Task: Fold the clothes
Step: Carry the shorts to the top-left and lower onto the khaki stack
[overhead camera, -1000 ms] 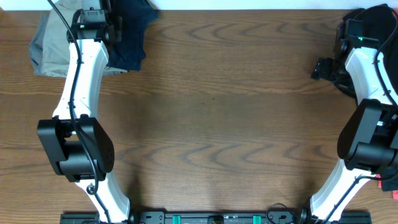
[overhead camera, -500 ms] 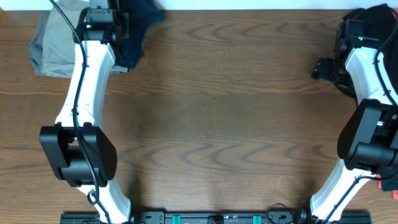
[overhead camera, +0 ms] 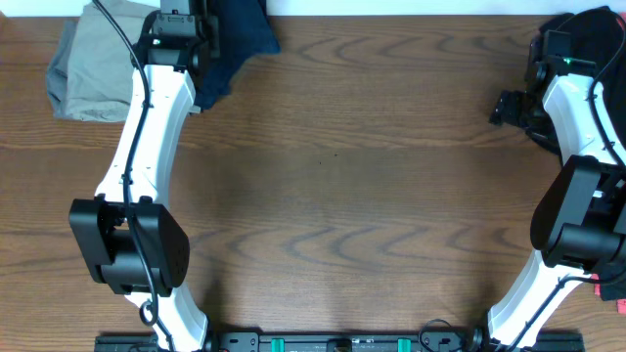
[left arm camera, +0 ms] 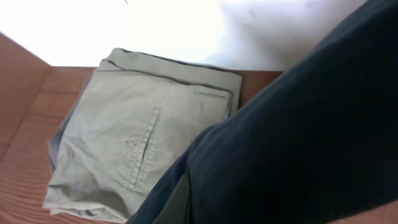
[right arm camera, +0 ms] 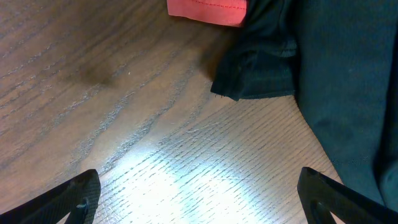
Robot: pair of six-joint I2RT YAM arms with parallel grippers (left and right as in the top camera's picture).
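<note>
The dark navy shorts [overhead camera: 240, 39] hang from my left gripper [overhead camera: 186, 22] at the table's far left edge. In the left wrist view the navy fabric [left arm camera: 298, 137] fills the right side and hides my fingers. Folded khaki-tan shorts [overhead camera: 86, 66] lie just left of it, pocket up in the left wrist view [left arm camera: 137, 137]. My right gripper [overhead camera: 509, 106] is open and empty over bare wood [right arm camera: 199, 199], next to a black garment [right arm camera: 329, 68] and a coral-red garment [right arm camera: 208, 9]. The black garment [overhead camera: 587, 34] lies at the far right corner.
The wooden table [overhead camera: 342, 196] spans the view. A white surface lies beyond its far edge [left arm camera: 186, 31]. A small red item [overhead camera: 614, 289] shows at the right edge beside the right arm's base.
My left gripper has moved right along the far edge, pulling the navy shorts off the khaki pile's side. The right arm has not moved.
</note>
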